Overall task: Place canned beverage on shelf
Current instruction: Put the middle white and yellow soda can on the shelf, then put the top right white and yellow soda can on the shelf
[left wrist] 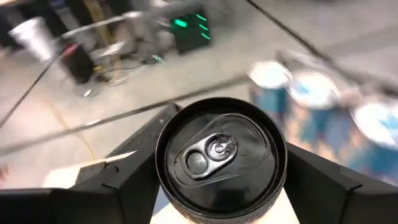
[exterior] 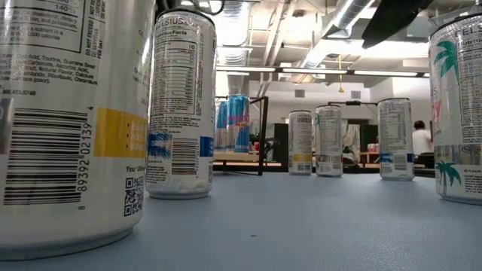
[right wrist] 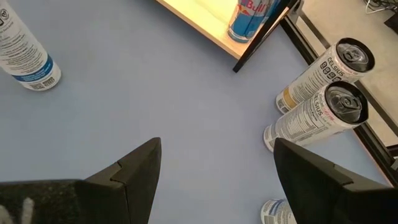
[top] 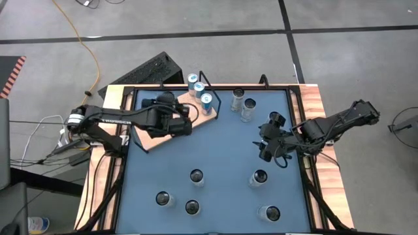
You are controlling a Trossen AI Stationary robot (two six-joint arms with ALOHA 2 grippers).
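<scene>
My left gripper (top: 183, 124) is over the pale-wood shelf (top: 204, 117) at the table's far left, shut on a dark-topped canned beverage (left wrist: 221, 155). Three blue cans (top: 199, 89) stand in a row on the shelf's far end, beside its black wire frame (exterior: 263, 135). My right gripper (top: 271, 147) hangs open over the blue tabletop at the right, with nothing between its fingers (right wrist: 134, 171). My left gripper pinches the can between its two fingers, one on each side of the wall just below the rim (left wrist: 159, 180). The fingers (left wrist: 118, 186) come from the table's left, slanting a little down. The can is tipped well over and held up clear of the shelf.
Two white cans (top: 243, 104) stand at the far middle and show close to my right gripper (right wrist: 320, 93). Several more cans (top: 196, 176) stand across the near half of the blue tabletop (top: 222, 150). A raised black frame borders the table.
</scene>
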